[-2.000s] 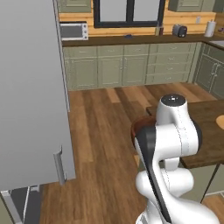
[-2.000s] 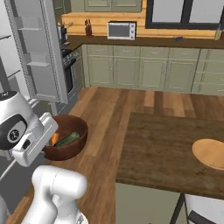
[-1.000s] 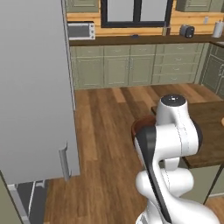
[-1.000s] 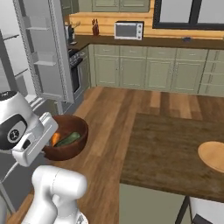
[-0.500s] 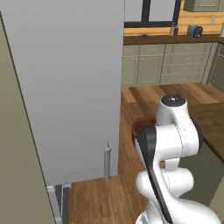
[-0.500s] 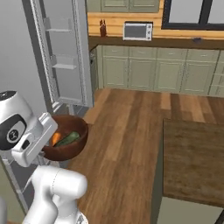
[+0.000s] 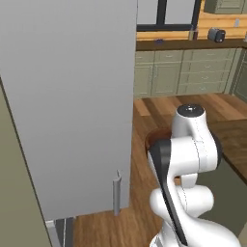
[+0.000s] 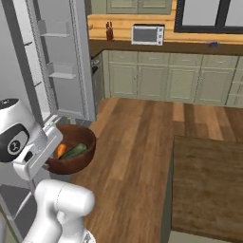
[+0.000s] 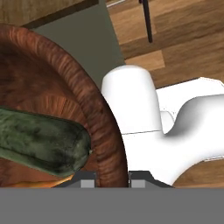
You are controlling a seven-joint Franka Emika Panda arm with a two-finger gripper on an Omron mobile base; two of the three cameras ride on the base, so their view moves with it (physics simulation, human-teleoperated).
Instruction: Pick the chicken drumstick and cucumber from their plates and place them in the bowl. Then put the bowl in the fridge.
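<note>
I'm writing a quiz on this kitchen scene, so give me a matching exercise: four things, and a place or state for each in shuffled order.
Things:
1. cucumber
2. bowl
3. fridge
4. microwave

Places or states:
A. on the far counter
B. door open, shelves showing
C. lying in the bowl
D. rim clamped in the gripper

Pairs: 1-C, 2-D, 3-B, 4-A

A wood-plank floor (image 8: pixel 137 142) runs across the kitchen to the olive-green base cabinets (image 8: pixel 156 80) standing on it along the far wall. A dark wooden counter (image 8: pixel 209 182) sits at the right in the right base view, its top bare where it shows. The far worktop (image 8: pixel 166 45) carries a microwave (image 8: pixel 147 34) and a knife block (image 8: pixel 110 32); in the left base view it holds a dark toaster (image 7: pixel 218 34).
</note>
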